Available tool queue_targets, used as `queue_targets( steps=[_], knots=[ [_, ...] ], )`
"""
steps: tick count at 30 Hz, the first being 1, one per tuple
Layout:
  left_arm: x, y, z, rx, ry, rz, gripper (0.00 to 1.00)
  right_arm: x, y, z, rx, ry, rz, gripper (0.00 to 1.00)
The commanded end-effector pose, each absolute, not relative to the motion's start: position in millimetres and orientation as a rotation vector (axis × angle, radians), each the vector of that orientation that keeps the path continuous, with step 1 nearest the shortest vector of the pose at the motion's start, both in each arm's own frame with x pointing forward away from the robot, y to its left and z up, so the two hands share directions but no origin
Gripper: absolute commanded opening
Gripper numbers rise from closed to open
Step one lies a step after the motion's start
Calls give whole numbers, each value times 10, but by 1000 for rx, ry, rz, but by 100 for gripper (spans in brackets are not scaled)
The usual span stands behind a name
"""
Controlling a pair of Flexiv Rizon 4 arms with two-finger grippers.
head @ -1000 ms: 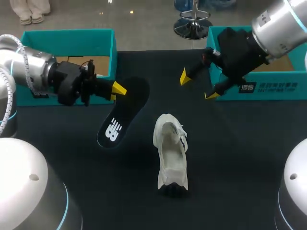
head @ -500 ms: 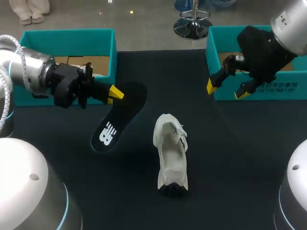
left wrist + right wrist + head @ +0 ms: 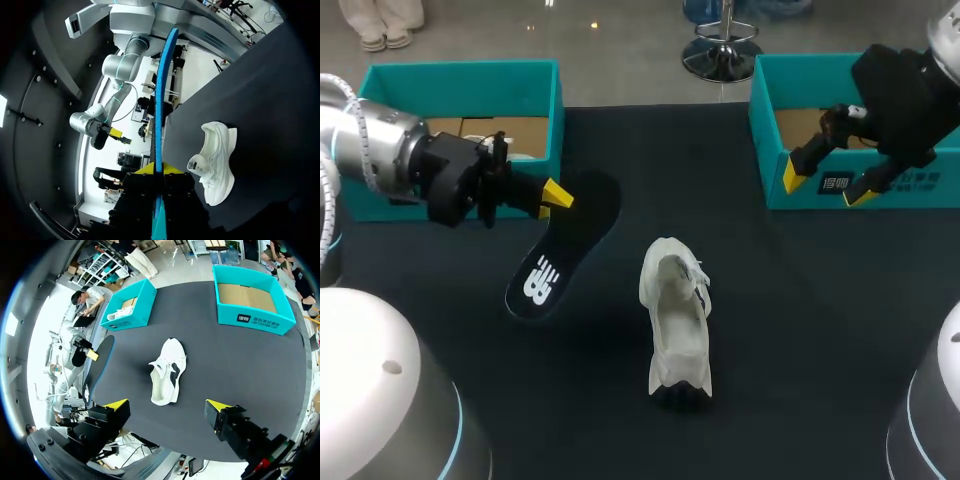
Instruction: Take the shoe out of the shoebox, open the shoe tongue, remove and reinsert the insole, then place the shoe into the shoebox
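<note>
Insole (image 3: 560, 255) clamped in left fingers (image 3: 556, 193); white shoe (image 3: 675, 325) near, apart.

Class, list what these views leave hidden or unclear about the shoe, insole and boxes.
- Head view: left gripper covers the insole's held end.
- Left wrist view: insole edge-on, faces unseen.
- Head view: left arm hides part of left shoebox; right gripper overlaps right shoebox.
- Shoe interior: unclear in every view.
</note>
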State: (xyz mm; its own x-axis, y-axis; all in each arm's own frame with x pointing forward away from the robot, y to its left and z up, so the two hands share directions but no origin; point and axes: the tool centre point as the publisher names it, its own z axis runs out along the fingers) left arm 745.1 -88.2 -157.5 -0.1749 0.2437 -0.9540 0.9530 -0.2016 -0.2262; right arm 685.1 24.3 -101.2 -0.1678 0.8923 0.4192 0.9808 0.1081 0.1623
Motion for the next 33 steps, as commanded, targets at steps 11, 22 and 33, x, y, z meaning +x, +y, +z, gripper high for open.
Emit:
queue_targets(
  steps=[11,22,33],
  knots=[
    [7356,-885,-1603,1465,1433,-1455,0,6681,-304,-1157,-1971,-2175,-633,100],
    [7334,-898,-1615,1481,1435,-1470,0,6649,-419,-1066,-1881,-2227,-759,100],
    [7300,-924,-1582,1540,1397,-1453,0,6681,-401,-1041,-1857,-2204,-758,100]
  ],
)
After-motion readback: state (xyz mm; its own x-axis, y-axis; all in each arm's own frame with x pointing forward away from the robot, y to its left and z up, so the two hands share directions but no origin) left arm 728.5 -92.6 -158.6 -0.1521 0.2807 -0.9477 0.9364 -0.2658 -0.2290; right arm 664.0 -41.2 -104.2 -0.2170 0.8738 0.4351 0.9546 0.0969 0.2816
